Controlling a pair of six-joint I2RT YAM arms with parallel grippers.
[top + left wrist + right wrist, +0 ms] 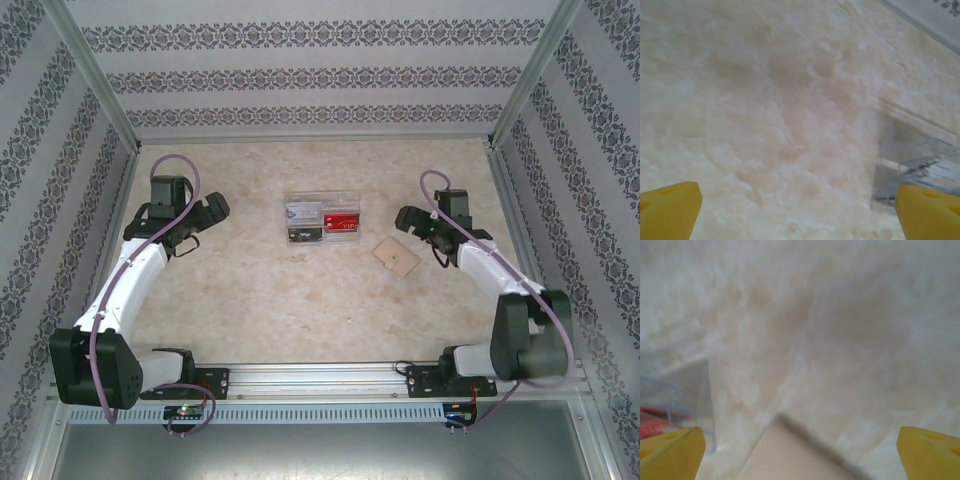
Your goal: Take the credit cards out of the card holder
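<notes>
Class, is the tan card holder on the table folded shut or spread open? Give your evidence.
Folded shut: the card holder lies flat on the table as one small tan square, its outside facing up.

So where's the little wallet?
From above, the wallet lies flat, right of centre, just right of the clear tray and close below the right gripper.

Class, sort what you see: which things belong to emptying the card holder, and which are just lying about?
For the job:
card holder, closed on the table
left claw, open
right claw, open

Lying about:
clear tray
red piece, pale piece and dark piece in it, too small to identify
</notes>
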